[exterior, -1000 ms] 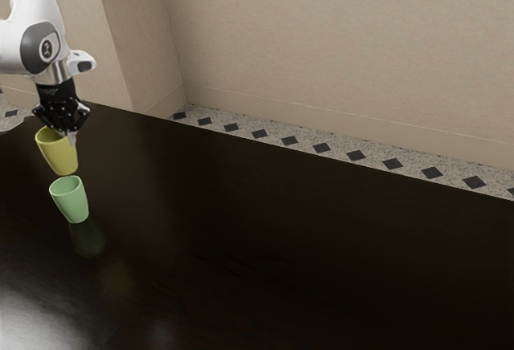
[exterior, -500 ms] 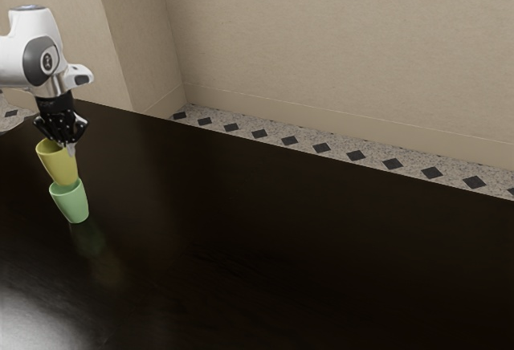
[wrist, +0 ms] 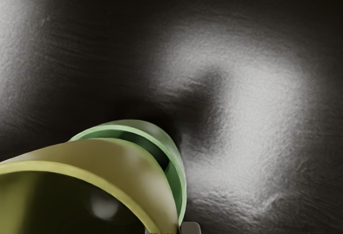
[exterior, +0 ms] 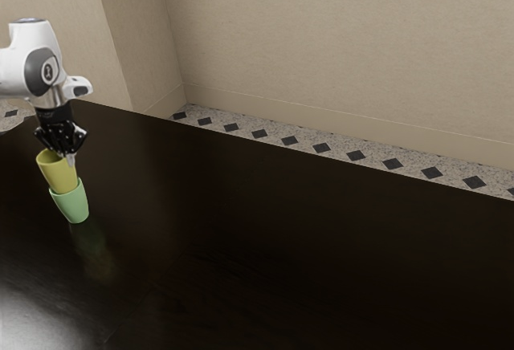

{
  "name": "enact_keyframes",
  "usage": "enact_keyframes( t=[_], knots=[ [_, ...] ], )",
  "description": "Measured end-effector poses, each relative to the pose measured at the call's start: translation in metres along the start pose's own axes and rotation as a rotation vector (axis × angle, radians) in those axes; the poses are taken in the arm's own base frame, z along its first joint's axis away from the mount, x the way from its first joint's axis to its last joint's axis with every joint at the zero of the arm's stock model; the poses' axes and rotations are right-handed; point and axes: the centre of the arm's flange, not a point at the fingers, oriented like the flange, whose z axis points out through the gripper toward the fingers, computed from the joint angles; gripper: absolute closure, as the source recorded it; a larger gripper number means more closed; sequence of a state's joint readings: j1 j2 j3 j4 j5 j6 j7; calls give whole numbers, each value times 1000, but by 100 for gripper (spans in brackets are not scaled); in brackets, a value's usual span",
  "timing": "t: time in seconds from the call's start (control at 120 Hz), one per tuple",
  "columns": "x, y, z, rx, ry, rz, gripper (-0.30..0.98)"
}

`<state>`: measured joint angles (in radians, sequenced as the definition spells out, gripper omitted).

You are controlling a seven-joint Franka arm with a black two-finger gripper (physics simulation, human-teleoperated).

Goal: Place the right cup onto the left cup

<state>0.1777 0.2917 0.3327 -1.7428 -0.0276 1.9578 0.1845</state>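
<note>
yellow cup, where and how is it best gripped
Probably by the wall at its rim, from above, one finger inside and one outside: the yellow cup has its mouth up and its lower part inside the green cup.

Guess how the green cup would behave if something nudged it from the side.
The green cup would probably tip fairly easily, since it narrows toward its base. The yellow cup nested in its mouth likely makes it more top-heavy.
</note>
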Motion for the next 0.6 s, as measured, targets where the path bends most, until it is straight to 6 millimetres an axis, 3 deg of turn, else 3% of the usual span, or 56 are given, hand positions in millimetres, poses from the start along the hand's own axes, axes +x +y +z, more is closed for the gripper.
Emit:
enact_keyframes(
  t=[0.1, 0.367, 0.6],
  knots=[
    [2, 1, 7, -2, -5, 6, 76],
    [5, 2, 15, -7, -10, 23, 26],
    [2, 6, -4, -13, 22, 43, 9]
  ],
)
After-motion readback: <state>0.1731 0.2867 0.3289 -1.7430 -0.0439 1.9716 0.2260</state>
